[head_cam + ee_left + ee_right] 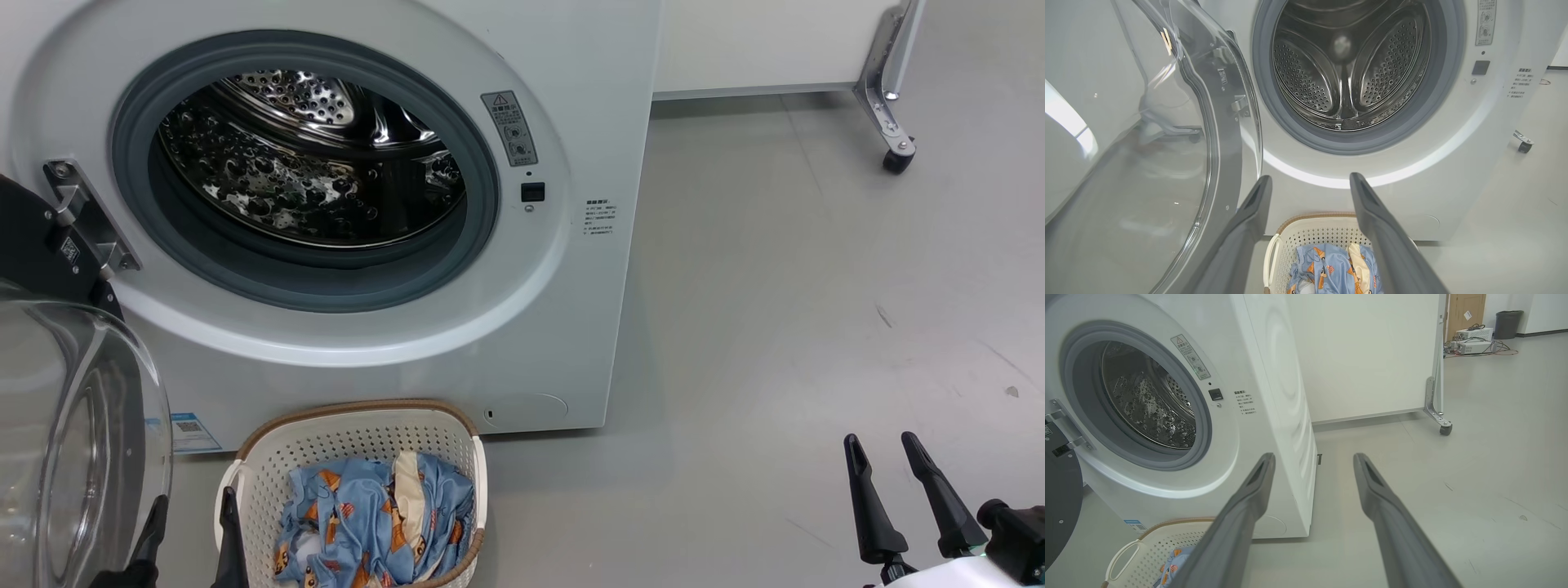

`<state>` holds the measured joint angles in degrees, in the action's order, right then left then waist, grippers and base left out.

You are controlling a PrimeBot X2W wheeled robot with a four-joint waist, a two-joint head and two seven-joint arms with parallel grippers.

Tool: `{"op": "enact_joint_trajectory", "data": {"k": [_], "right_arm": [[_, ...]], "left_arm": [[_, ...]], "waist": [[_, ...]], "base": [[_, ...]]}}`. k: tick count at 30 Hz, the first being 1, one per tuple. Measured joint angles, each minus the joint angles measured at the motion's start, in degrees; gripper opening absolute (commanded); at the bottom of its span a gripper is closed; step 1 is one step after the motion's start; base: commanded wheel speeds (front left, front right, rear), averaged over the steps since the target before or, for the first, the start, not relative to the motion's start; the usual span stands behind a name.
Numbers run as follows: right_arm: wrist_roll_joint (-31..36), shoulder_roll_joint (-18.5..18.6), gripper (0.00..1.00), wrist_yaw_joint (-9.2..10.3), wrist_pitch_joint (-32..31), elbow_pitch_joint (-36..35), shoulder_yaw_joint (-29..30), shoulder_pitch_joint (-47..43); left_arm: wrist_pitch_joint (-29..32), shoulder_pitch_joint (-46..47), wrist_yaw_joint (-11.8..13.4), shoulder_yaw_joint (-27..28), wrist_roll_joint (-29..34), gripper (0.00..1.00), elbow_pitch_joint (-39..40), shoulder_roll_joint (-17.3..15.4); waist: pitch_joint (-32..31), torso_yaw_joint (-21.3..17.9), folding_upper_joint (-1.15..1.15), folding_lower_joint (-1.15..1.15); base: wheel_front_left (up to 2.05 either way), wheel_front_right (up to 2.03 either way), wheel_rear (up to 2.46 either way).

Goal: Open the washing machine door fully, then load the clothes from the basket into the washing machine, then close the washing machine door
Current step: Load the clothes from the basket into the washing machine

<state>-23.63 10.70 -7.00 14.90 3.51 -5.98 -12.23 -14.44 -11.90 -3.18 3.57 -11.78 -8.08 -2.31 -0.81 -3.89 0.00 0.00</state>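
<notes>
Round door (77,425) with glossy black rim and clear glass bowl stands swung wide, left of my left gripper (1310,178), so opening looks done. Light blue cartoon-print clothes (367,514) lie in the cream perforated basket (273,465), just below my left jaws. Both jaws are spread and empty, the right gripper (880,441) well apart from the big white washing machine (571,122). Loading and closing not yet done

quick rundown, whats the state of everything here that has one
washing machine door: open, swung out to the left
drum: empty
basket: upright before the washing machine, holding the clothes
clothes: crumpled, not yet loaded
left pincer: open, empty
right pincer: open, empty
</notes>
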Motion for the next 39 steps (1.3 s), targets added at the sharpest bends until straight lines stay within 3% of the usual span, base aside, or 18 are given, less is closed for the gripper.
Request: {"op": "enact_joint_trajectory", "data": {"k": [25,39], "right_arm": [[0.0,-0.6,1.0,0.0,0.0,-0.3,-0.8,0.1],[0.0,-2.4,1.0,-0.01,0.0,-1.1,-1.9,1.8]], "left_arm": [[0.0,-0.1,-0.6,-0.9,-0.4,1.0,1.1,0.0],[0.0,0.3,-1.8,-5.9,0.3,1.0,-0.6,-0.1]], "waist": [[1.9,-0.7,0.0,0.0],[6.9,-3.0,0.0,0.0]], "base": [[0.02,-0.04,0.02],[0.0,0.0,0.0]]}}
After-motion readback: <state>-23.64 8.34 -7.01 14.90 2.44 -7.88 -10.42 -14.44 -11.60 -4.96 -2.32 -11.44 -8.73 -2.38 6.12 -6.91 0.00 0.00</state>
